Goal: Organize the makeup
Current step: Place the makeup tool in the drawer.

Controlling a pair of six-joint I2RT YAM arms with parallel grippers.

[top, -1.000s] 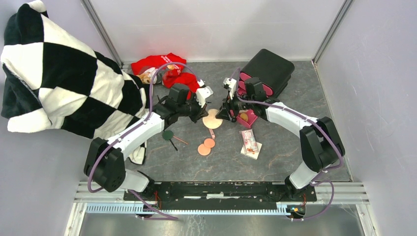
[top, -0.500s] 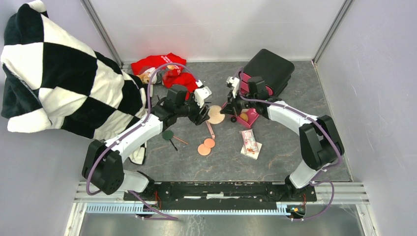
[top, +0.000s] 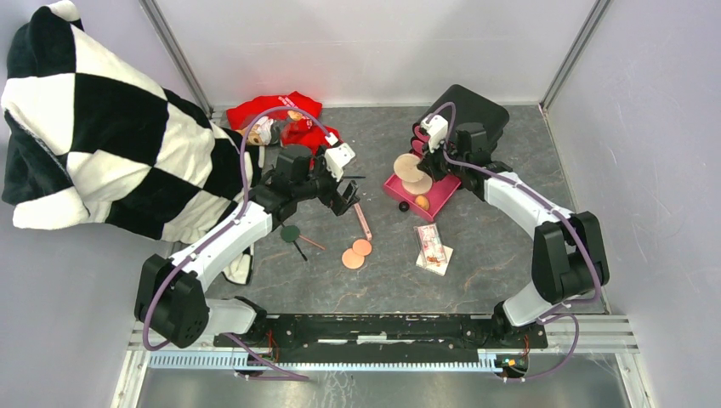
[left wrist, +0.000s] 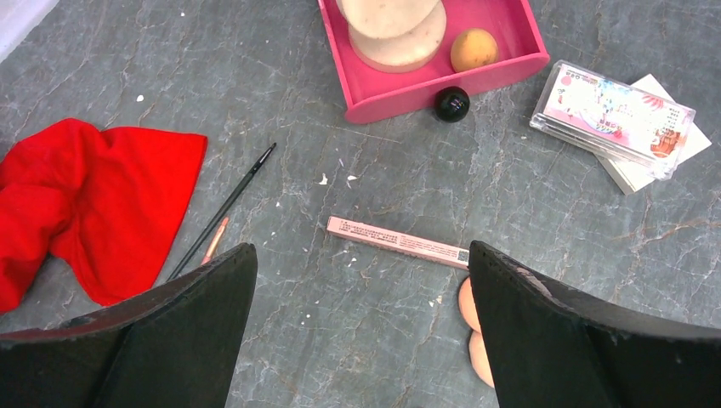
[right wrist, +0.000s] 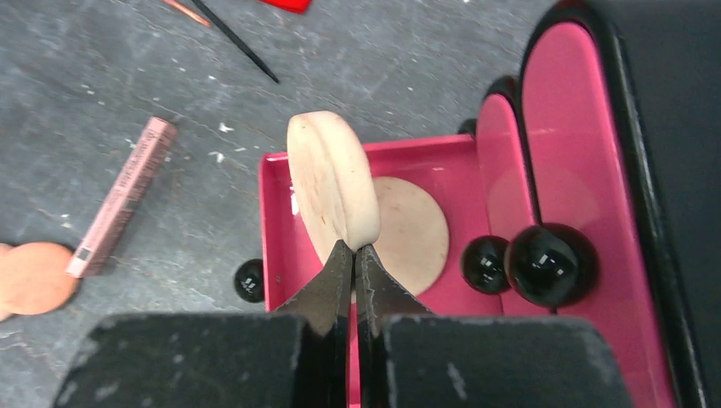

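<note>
My left fingers [top: 348, 198] stood wide open and empty over the middle of the table [top: 485, 272]. They were above the pink stick [left wrist: 398, 242], a light, stiff thing best pinched across its middle. My right fingers [right wrist: 353, 255] were shut on the bottom edge of a thick round peach puff [right wrist: 333, 183]. It stood upright above the pink drawer [right wrist: 270, 212], toward the table's far edge, right of middle. The puff looked matte, soft and featherlight; I judged a gentle edge grip enough.

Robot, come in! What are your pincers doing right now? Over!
Right pincer shut on round puff, above pink drawer. Left pincer open, empty, over pink stick. Nothing seen blocking.
</note>
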